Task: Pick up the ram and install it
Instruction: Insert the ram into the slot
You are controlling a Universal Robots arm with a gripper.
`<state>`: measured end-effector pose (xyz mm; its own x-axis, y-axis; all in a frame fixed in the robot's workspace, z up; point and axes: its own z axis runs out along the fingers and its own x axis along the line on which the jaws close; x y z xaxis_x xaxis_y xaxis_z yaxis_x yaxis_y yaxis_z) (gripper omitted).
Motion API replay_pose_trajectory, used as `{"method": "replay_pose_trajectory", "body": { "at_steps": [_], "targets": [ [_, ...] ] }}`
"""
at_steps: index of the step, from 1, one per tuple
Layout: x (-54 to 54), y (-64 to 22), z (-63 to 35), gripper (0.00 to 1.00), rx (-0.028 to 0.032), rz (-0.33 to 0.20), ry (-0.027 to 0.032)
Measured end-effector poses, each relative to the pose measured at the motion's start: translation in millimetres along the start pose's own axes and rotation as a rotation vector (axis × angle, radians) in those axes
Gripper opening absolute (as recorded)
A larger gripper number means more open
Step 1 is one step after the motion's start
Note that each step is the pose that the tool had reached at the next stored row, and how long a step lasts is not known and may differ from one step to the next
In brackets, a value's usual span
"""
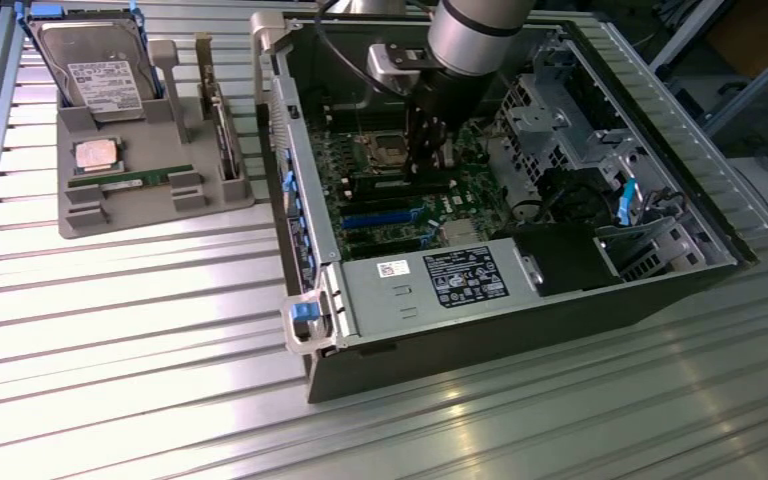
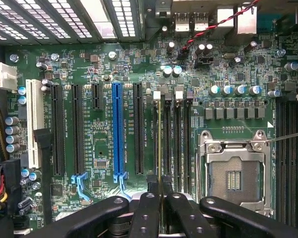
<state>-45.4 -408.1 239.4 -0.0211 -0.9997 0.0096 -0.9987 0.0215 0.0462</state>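
Note:
My gripper [image 2: 160, 192] reaches down into the open computer case [image 1: 307, 210] over the motherboard [image 2: 99, 64]. Its black fingers [image 2: 148, 208] are shut on the ram [image 2: 160, 139]. I see the ram edge-on as a thin line running along the black memory slots [image 2: 178, 144], beside the empty processor socket [image 2: 233, 173]. Whether its lower edge sits in a slot I cannot tell. In the exterior view the gripper [image 1: 427, 172] hangs over the middle of the board. A second green ram stick [image 1: 128, 181] stands on edge in the grey parts tray [image 1: 157, 208] at the exterior view's left.
The tray also holds a hard drive [image 1: 91, 65], a square silver processor [image 1: 96, 153] and an upright expansion card [image 1: 224, 125]. Inside the case are the power supply [image 1: 451, 280], a drive cage [image 1: 551, 110], expansion slots [image 2: 117, 129] and a red-black cable [image 2: 213, 27].

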Motion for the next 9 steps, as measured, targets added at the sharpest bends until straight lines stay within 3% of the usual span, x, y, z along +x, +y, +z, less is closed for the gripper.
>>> {"method": "replay_pose_trajectory", "body": {
  "at_steps": [9],
  "targets": [
    [0.0,-0.3,4.2,0.12,0.0001,-0.001,0.0031]
  ]
}}
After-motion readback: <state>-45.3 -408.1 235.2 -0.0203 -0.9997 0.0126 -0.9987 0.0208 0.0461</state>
